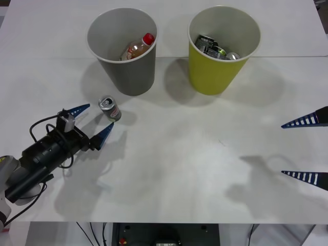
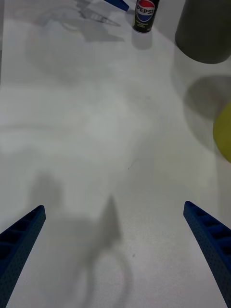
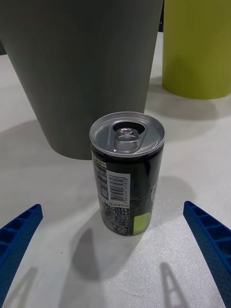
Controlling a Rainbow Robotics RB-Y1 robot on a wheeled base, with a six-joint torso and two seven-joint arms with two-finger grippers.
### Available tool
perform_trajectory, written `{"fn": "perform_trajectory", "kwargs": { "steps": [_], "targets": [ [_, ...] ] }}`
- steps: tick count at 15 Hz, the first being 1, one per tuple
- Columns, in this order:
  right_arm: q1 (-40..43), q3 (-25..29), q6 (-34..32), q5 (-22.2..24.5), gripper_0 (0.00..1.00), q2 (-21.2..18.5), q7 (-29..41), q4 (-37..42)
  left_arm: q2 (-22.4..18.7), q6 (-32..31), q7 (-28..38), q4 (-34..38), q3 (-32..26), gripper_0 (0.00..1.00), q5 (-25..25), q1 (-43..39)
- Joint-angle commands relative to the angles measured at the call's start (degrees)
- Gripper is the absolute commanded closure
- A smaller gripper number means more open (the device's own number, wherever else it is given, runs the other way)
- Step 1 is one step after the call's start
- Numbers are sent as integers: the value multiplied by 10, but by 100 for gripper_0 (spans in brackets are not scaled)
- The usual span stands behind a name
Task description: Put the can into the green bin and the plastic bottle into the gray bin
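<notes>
Near edge, left: left claw (image 1: 94,123) low over the tabletop (image 1: 195,169), fingers spread wide, aimed at the can (image 1: 109,108). Near edge, right: right claw (image 1: 306,148) parked well apart from the work, fingers likewise spread, nothing between them.

Just beyond the left claw: the can upright on the tabletop, sitting roughly between the two blue fingertips but untouched. Silver top, tab intact, dark body with barcode in the left wrist view (image 3: 127,171). Red-and-white logo patch facing the right wrist camera (image 2: 145,14).

Handling, as a judgement: small, rigid, smooth metal; probably light and easy to tip or skid if nudged by one finger first. Thin wall likely to dent under hard squeeze. Best hold across the mid-body, below the rim, both fingers closing evenly.

Farther back, left: gray bin (image 1: 123,51) just behind the can, plastic bottle (image 1: 138,47) already lying inside, red cap up. Far right of that: green bin (image 1: 223,48), holding other dark cans (image 1: 211,46). Destination for the can is there, well apart from its present spot.
</notes>
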State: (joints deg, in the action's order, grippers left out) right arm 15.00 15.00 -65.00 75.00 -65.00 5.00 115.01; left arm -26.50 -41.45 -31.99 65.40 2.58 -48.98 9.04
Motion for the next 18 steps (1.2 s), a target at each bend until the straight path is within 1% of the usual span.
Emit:
{"fn": "perform_trajectory", "kwargs": {
  "steps": [1,4,7,9,10,13,17,18],
  "targets": [
    [0,0,0,0,0,0,0,0,9,8,5,-1,1,0,-19,12],
    [0,0,0,0,0,0,0,0,18,16,10,-10,0,0,-24,27],
    [0,0,0,0,0,0,0,0,28,6,9,-52,1,0,-25,57],
    [0,0,0,0,0,0,0,0,32,4,9,-66,1,0,-30,73],
    [0,0,0,0,0,0,0,0,35,6,11,-67,0,0,-39,77],
    [0,0,0,0,0,0,0,0,43,14,14,-69,0,0,-47,84],
    [0,0,0,0,0,0,0,0,45,15,16,-68,0,0,-47,84],
    [0,0,0,0,0,0,0,0,45,16,16,-69,1,19,-47,84]
  ]
}}
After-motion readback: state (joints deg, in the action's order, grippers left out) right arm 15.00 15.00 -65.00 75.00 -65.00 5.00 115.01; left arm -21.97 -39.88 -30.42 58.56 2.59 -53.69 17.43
